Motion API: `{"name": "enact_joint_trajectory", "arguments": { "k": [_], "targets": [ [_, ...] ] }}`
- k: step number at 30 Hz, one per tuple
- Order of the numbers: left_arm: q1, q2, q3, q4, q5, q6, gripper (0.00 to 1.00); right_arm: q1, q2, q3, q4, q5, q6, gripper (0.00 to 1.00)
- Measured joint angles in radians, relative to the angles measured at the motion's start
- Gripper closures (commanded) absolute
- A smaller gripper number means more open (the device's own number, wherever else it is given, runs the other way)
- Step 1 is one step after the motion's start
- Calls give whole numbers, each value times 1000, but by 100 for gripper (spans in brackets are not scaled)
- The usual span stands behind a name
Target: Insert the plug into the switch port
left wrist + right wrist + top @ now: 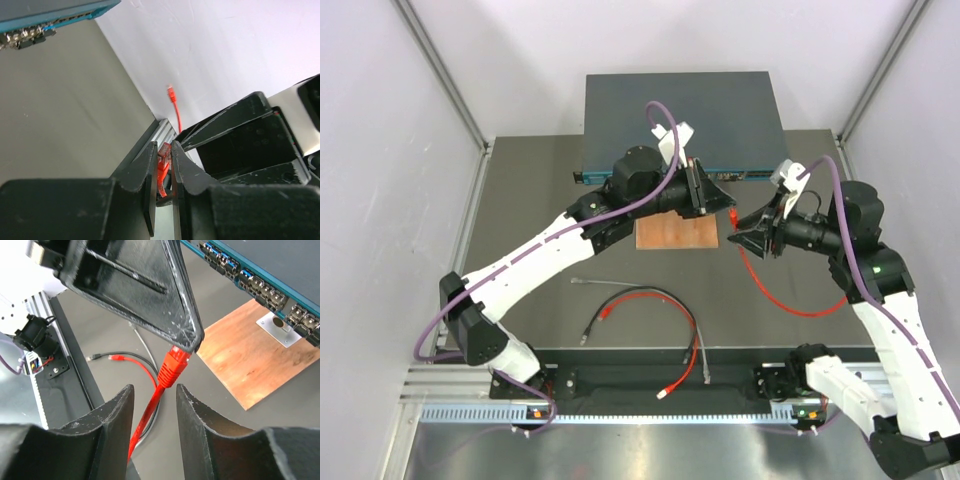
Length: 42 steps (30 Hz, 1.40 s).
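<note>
**A:** What is found nearest, along the bottom of the overhead frame?

**B:** Loose black, red and grey cables are spread on the dark grey table top, reaching over its near edge onto the black rail and well apart from both arms.

**A:** How are the claws set?

**B:** Right of centre, the left claw is closed on the small red plastic plug, which is pinched at the very fingertips. The right claw is held partly open, with one finger on each side of the thin red cable just below the plug. A gap is left on both sides, and no contact can be made out.

**A:** And further back?

**B:** A flat brown wooden board is laid just in front of the port row. Behind it, at upper centre, the wide flat dark blue-grey metal switch is set at the table's far edge, with its thin teal face turned toward the arms. The plug is held off the board's right edge, near the ports but apart from them. The red cable loops away to the right.
</note>
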<state>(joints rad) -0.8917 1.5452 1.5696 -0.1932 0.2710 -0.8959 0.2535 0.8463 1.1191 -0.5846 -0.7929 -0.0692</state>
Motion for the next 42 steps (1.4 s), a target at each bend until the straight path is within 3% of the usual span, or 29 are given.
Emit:
{"name": "enact_joint_trajectory", "arguments": {
  "k": [9, 11, 12, 14, 15, 18, 19, 22, 27, 37, 42],
  "targets": [
    [0, 0, 0, 33, 8, 0, 100, 0, -1, 0, -5, 19, -1, 76],
    [0, 0, 0, 43, 13, 0, 100, 0, -1, 0, -1, 21, 11, 84],
    [0, 0, 0, 51, 17, 0, 100, 0, -1, 0, 2, 22, 18, 97],
    [0, 0, 0, 59, 29, 1, 100, 0, -1, 0, 3, 34, 34, 100],
    [0, 0, 0, 62, 31, 2, 80, 0, -1, 0, 3, 37, 45, 100],
    [1, 0, -1, 69, 36, 6, 47, -1, -2, 0, -3, 36, 74, 100],
    [1, 0, -1, 74, 35, 8, 31, -1, -2, 1, -8, 31, 81, 100],
    [2, 0, -1, 85, 27, 26, 22, -13, -1, 15, -60, 17, 100, 100],
    [8, -17, -1, 87, -6, 124, 21, -79, -2, 74, -198, -18, 101, 100],
    [11, -143, -35, 88, -71, 356, 29, -384, 86, 175, -513, -117, 61, 100],
    [11, -168, -33, 68, -88, 474, 22, -452, 167, 211, -567, -115, 55, 100]
  ]
}}
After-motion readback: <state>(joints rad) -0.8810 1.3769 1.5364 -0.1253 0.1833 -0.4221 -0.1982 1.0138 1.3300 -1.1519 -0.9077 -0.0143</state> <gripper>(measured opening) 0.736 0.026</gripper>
